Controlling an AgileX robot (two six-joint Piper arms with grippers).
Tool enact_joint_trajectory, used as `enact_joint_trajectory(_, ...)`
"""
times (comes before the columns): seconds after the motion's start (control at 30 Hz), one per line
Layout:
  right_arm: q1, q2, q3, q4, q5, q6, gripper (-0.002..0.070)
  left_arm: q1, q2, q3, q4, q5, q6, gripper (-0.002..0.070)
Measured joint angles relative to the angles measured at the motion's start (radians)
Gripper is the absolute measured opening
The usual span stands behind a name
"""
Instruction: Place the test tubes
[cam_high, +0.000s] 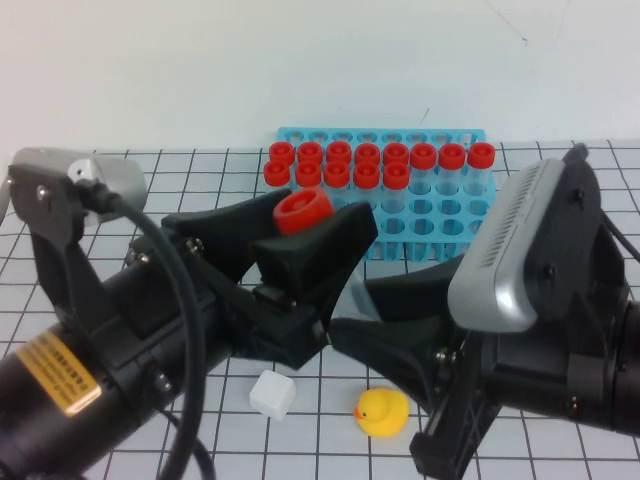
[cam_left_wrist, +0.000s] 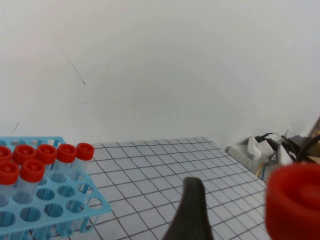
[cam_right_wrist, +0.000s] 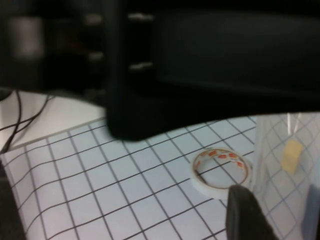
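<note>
Left gripper (cam_high: 318, 215): raised at centre, near side of the rack; fingers spread wide on either side of the red cap, pinching nothing.
Test tube (cam_high: 303, 212): upright in the air, its cap between the left fingers; its body is partly hidden in the high view.
Right gripper (cam_high: 350, 325): low at centre-right, under the left one; in the right wrist view the clear tube wall lies just beside its finger (cam_right_wrist: 245, 215), so it is judged pinched on the tube's lower part.
Rack (cam_high: 440, 215): blue, far centre-right; far row filled with capped tubes, second row filled only in its left part.
Bystanders: white cube (cam_high: 272, 393), yellow duck (cam_high: 382, 411), tape roll (cam_right_wrist: 220, 172).
Risk 1: a left finger brushing the cap on withdrawal could tilt the tube in a one-sided, low hold.
Risk 2: a tilted tube may catch the rim of a rack hole or knock a neighbouring cap.
</note>
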Motion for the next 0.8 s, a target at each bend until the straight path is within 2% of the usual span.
enact_joint_trajectory(0.13,0.000,0.000,-0.004,0.003,0.018,-0.024,0.0232,0.000,0.012,0.000,0.000,-0.055,-0.013,0.0522)
enact_joint_trajectory(0.23,0.000,0.000,-0.004,0.005,0.011,-0.039,0.0232,0.000,0.014,0.000,0.004,-0.085,-0.015,0.0490)
enact_joint_trajectory(0.33,0.000,0.000,-0.004,0.007,0.007,-0.043,0.0232,0.000,0.014,0.000,0.010,-0.091,-0.017,0.0417)
enact_joint_trajectory(0.47,0.000,0.000,-0.004,0.007,0.003,-0.068,0.0232,-0.001,0.014,0.000,0.047,-0.083,-0.023,0.0249)
enact_joint_trajectory(0.8,0.000,0.000,-0.004,0.044,-0.013,-0.131,0.0237,-0.002,0.014,-0.001,0.102,-0.085,-0.031,0.0252)
